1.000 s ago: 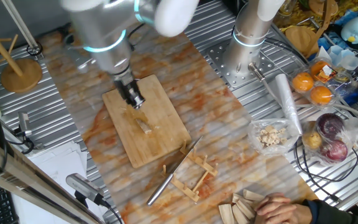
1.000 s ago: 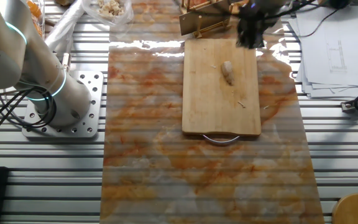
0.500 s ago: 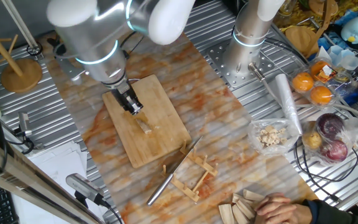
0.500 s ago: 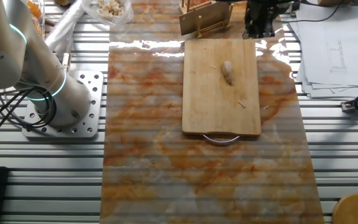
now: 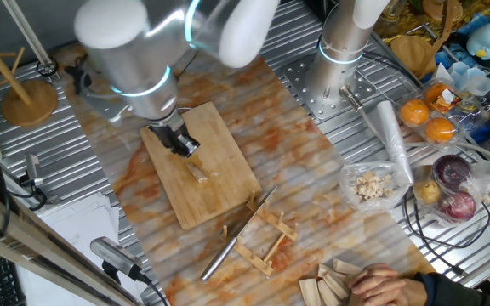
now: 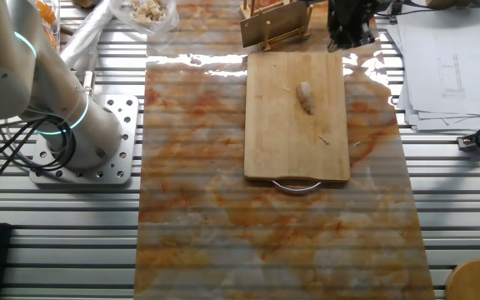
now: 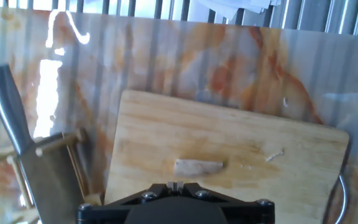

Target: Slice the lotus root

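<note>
The lotus root (image 5: 196, 172) is a small pale piece lying near the middle of the wooden board (image 5: 228, 183). It also shows in the other fixed view (image 6: 306, 97) on the board (image 6: 290, 142), and in the hand view (image 7: 197, 166) on the board (image 7: 260, 143). My gripper (image 5: 182, 145) hangs above the board's far-left part, apart from the root, fingers together and empty. In the other fixed view the gripper (image 6: 350, 27) is past the board's top right corner. In the hand view its tips (image 7: 176, 185) meet. The knife (image 5: 238, 231) rests on a wooden rack (image 5: 266, 240), and shows at the left of the hand view (image 7: 8, 106).
A clear bag of pale chunks (image 5: 371, 185), oranges (image 5: 428, 119) and red onions (image 5: 453, 174) lie at the right. A second arm's base (image 5: 334, 64) stands at the back. A person's hand (image 5: 390, 285) is at the front edge. A wooden stand (image 5: 28, 98) is at the left.
My gripper has shifted a little from over the board's corner towards the rack end and the arm has turned. The lotus root and the knife have not moved.
</note>
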You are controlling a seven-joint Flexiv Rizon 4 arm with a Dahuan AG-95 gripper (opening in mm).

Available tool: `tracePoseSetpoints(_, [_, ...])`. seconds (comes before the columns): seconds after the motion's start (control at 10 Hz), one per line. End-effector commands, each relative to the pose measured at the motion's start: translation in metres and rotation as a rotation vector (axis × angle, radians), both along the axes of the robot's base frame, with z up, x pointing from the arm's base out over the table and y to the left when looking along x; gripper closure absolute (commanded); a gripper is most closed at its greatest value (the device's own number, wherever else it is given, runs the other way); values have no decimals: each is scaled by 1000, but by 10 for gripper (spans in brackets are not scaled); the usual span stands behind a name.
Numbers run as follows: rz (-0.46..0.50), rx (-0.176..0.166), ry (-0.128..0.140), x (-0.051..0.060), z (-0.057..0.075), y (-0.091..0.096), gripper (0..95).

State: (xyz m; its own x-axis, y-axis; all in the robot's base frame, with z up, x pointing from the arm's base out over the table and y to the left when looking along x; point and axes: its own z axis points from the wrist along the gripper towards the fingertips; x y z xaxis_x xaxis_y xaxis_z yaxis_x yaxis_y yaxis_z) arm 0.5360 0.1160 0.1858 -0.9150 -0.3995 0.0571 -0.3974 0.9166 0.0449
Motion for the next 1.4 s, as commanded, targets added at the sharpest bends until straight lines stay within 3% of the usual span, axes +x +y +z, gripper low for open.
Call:
tracePoseSetpoints(0.1, [-47, -42, 50, 3, 0, 1, 950])
tracePoseSetpoints(0.2, [-64, -72, 46, 0, 3, 16, 950])
tracePoseSetpoints(0.3, [-82, -80, 40, -5, 6, 40, 950])
tracePoseSetpoints(0.4, [-82, -68, 25, -5, 7, 52, 950])
tracePoseSetpoints(0.5, [-123, -26, 32, -4, 8, 53, 950])
tracePoseSetpoints(0.6, [-139, -21, 31, -4, 8, 53, 950])
tracePoseSetpoints(1.0, [-108, -31, 21, -5, 6, 51, 950])
tracePoseSetpoints(1.1, [-118, -48, 18, -5, 6, 51, 950])
tracePoseSetpoints(1.4, [-46, -33, -22, -5, 6, 51, 950])
